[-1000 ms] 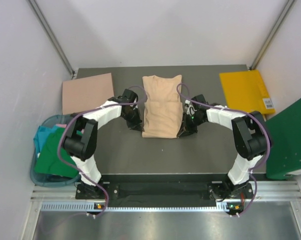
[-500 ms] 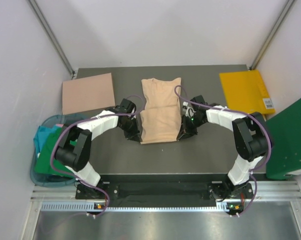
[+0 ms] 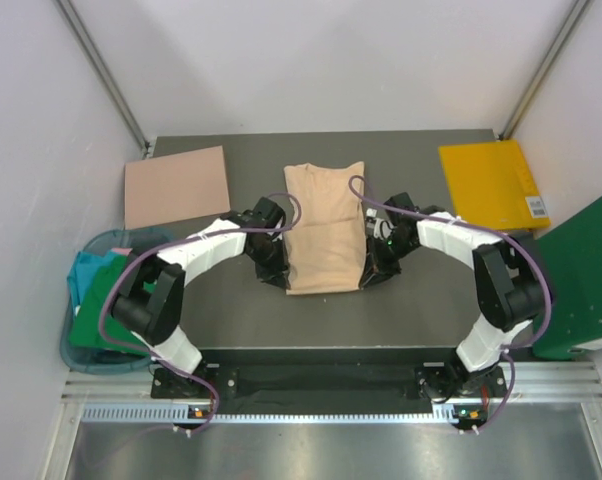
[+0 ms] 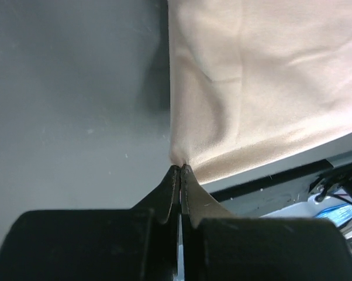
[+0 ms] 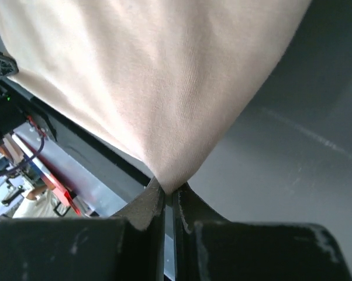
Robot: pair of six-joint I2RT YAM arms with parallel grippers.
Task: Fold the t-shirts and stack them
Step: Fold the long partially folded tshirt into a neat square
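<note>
The light beige t-shirt (image 3: 323, 225) lies as a long folded strip in the middle of the dark table. My left gripper (image 3: 278, 274) is shut on its near left corner, with cloth pinched at the fingertips in the left wrist view (image 4: 180, 167). My right gripper (image 3: 369, 272) is shut on its near right corner, with cloth pinched in the right wrist view (image 5: 170, 190). The beige cloth fills the upper part of both wrist views (image 4: 264, 88) (image 5: 158, 82). Green and teal shirts (image 3: 106, 305) lie in a bin at the left.
A tan board (image 3: 176, 185) lies at the back left of the table (image 3: 241, 320). A yellow folder (image 3: 493, 182) lies at the back right. A green panel (image 3: 581, 280) stands at the right edge. The blue bin (image 3: 76, 355) sits off the table's left side.
Both grippers have drawn the shirt's near edge toward the arms' bases. The fold line across the middle is still there and the strip is about as long as before.
</note>
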